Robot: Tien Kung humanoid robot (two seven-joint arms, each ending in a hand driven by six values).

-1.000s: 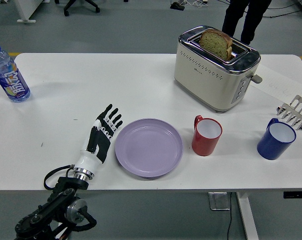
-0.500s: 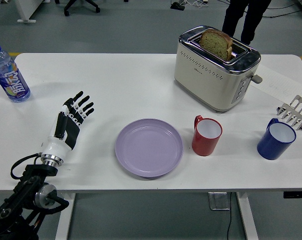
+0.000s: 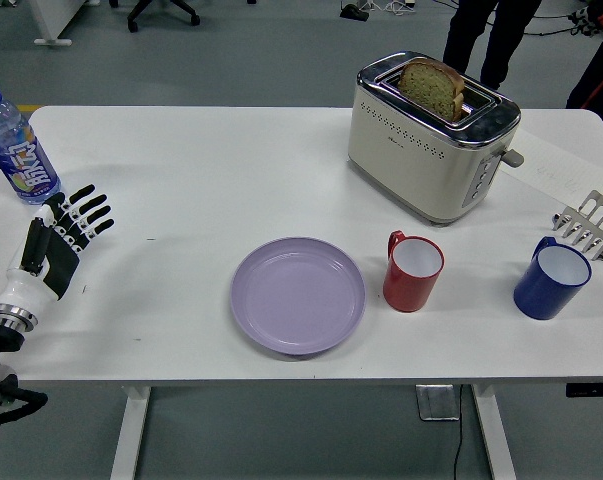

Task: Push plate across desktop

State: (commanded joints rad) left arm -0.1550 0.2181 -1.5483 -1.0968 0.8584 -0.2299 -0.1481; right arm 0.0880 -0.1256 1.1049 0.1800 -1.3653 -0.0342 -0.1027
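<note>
One left robot hand (image 3: pixel 56 245) flat, fingers spread, empty, well left of plate (image 3: pixel 297 294).

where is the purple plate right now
In the head view, the purple plate lies near the table's front edge, just left of the red mug, far from the left hand.

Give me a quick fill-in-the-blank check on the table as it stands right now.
1. The plate is colored ____.
2. The toaster holds a slice of ____.
3. The cup nearest the plate is ____, not the blue cup.
4. The left hand lies open just below the ____.

Missing words: purple; bread; red; bottle
</note>
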